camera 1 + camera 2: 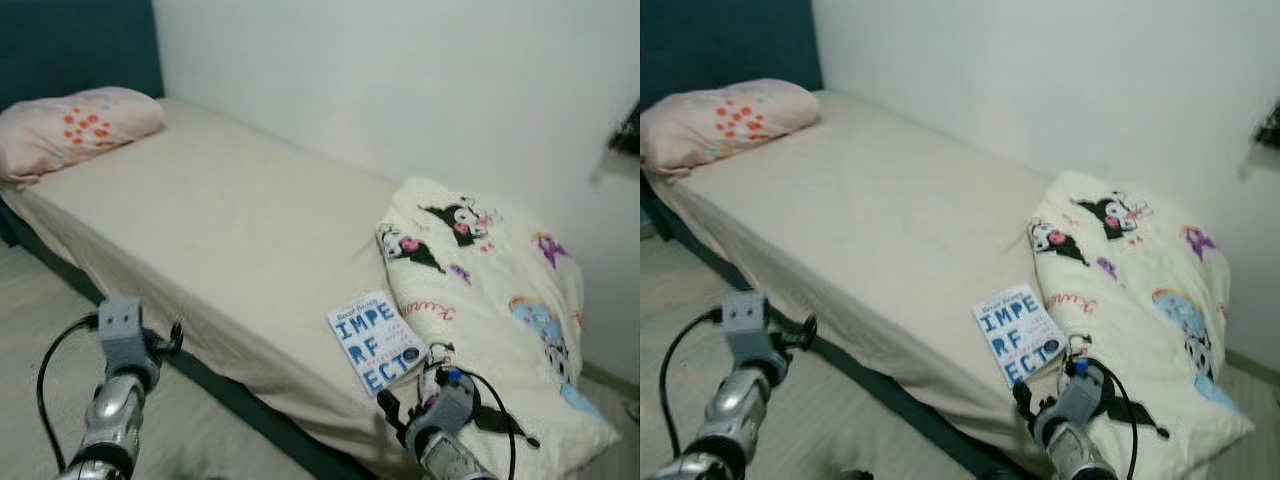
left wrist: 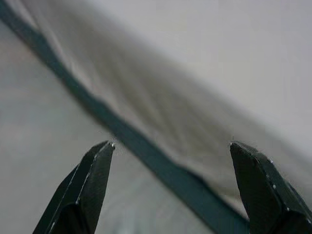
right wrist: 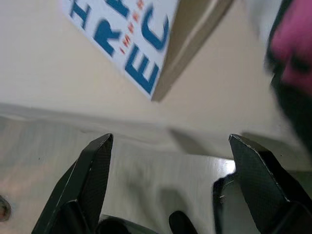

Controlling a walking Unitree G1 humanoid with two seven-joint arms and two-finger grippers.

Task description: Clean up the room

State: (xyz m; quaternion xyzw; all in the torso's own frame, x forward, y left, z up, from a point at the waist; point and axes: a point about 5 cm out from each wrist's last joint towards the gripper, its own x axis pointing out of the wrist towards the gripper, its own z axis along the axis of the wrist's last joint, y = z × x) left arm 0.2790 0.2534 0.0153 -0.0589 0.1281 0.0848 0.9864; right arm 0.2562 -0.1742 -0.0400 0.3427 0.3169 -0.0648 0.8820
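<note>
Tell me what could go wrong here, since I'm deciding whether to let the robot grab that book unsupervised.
1. The book lies close to the bed's near edge; a nudge from the open right gripper, just short of its corner, might push it off onto the floor.
2. The folded blanket rests against the book's right side, so a finger could snag fabric.
3. The left gripper, open near the bed frame, could bump it if the robot steps closer.

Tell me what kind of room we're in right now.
Most likely a bedroom: a single bed against the wall, a pink pillow at its head, a folded cartoon-print quilt at the near end, and a book beside it.
</note>
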